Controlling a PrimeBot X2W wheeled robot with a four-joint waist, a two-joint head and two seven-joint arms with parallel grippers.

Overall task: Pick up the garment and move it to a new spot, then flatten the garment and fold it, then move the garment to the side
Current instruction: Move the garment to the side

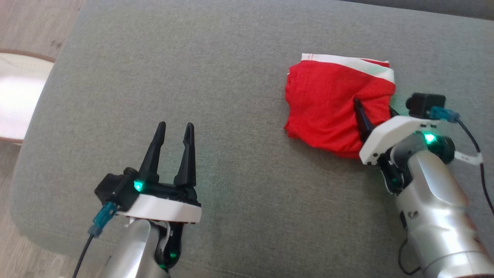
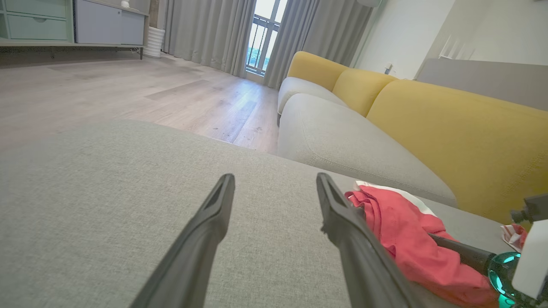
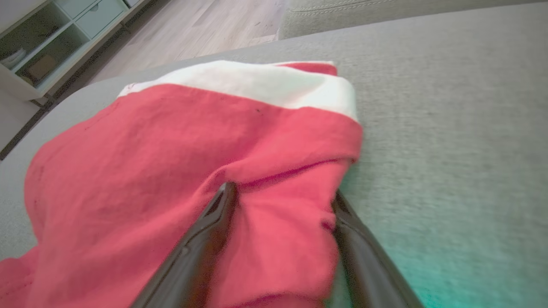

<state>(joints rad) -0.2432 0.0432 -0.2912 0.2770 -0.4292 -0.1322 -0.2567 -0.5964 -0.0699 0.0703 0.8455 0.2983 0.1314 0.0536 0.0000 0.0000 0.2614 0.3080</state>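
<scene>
Nearest the head camera, the left pincer [image 1: 175, 125] [image 2: 275, 177] hovers low over the ottoman [image 1: 231, 77] [image 2: 85, 192] with its two long, tapering dark fingers spread apart and nothing between them. Its base is a white plate on a silver forearm, with a green light and a teal cable plug.

To the right the right pincer [image 1: 374, 105] [image 3: 282, 192] reaches into the garment [image 1: 328, 100] [image 2: 402, 231] [image 3: 150, 162]. Its fingers stand about as wide apart as the left one's, so it is unclenched. A soft fold of cloth lies between them and one tip presses into it from above.

That garment is thin red knit cloth with a broad white band along its far edge. It is folded into a rough, slightly rumpled square and lies on the right part of the ottoman, well apart from the left pincer.

This ottoman is a broad pad with rounded corners, covered in coarse grey-green woven fabric.

Pale wood-plank floor [image 1: 23, 23] [image 2: 171, 94] surrounds it, and a pale round object with a brown rim [image 1: 15, 96] lies at the left edge. Beyond, the left wrist view shows a sofa [image 2: 428, 128] with grey seats and yellow backs, grey curtains [image 2: 205, 30] and a low cabinet [image 2: 107, 21]. A shelf unit [image 3: 51, 42] shows in the right wrist view.
</scene>
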